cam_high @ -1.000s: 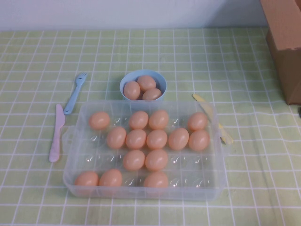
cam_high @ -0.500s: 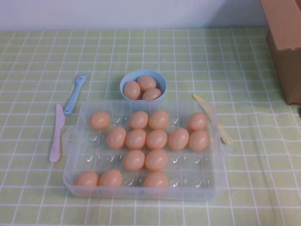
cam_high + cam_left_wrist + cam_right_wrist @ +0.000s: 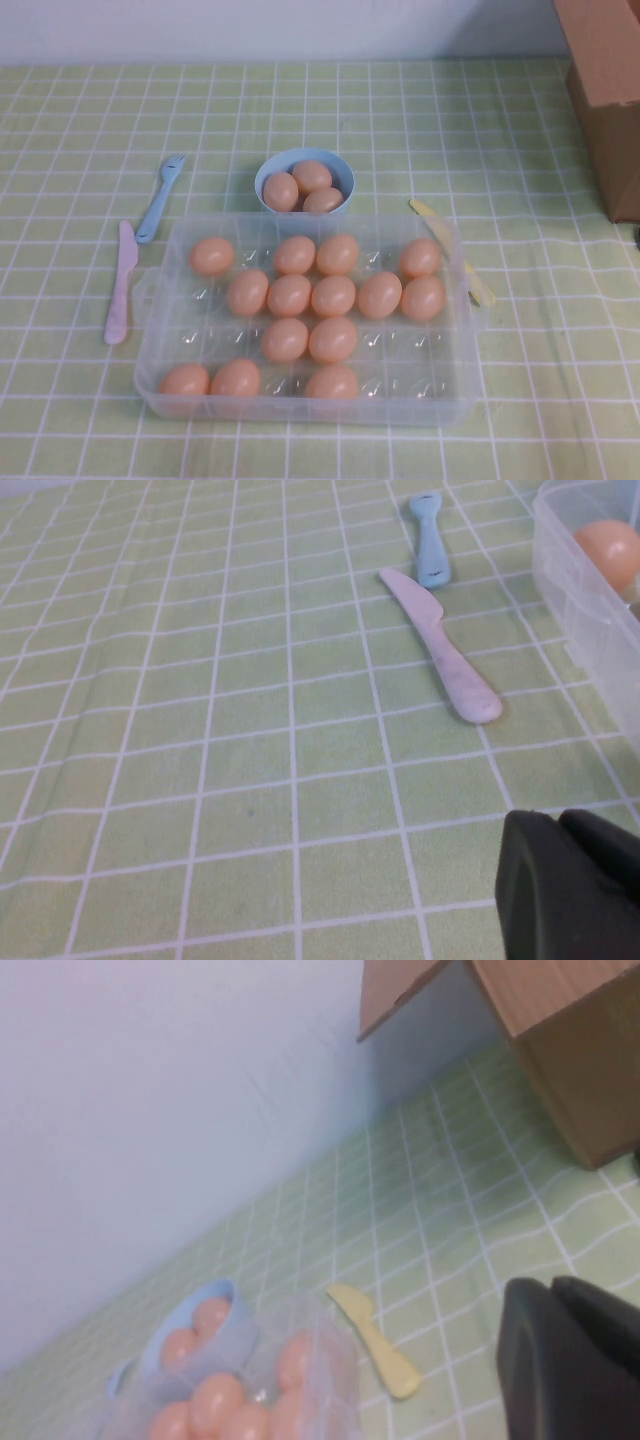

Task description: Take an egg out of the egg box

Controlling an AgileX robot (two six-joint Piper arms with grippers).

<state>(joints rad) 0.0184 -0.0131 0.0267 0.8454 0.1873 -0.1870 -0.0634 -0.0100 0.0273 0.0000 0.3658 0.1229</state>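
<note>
Egg box point(image 3: 150, 385) partly filled with eggs on the green checked table point(image 3: 420, 120), both arms pulled back out of the high view.

The clear box sits in the middle of the table with fourteen orange-tan eggs in its dimples; one egg point(image 3: 212, 256) lies in the far left corner. A blue bowl point(image 3: 268, 172) holding three more eggs touches the box's far side. A blue fork point(image 3: 160, 198) and a pink knife point(image 3: 121, 282) lie left of the box, a yellow knife point(image 3: 432, 222) along its right side, and a cardboard box point(image 3: 608, 90) at the far right. The right gripper point(image 3: 575, 1360) hangs above the table to the right of the box, fingers closed together, holding nothing. The left gripper point(image 3: 570, 885) hovers over bare cloth left of the pink knife; it is closed.
</note>
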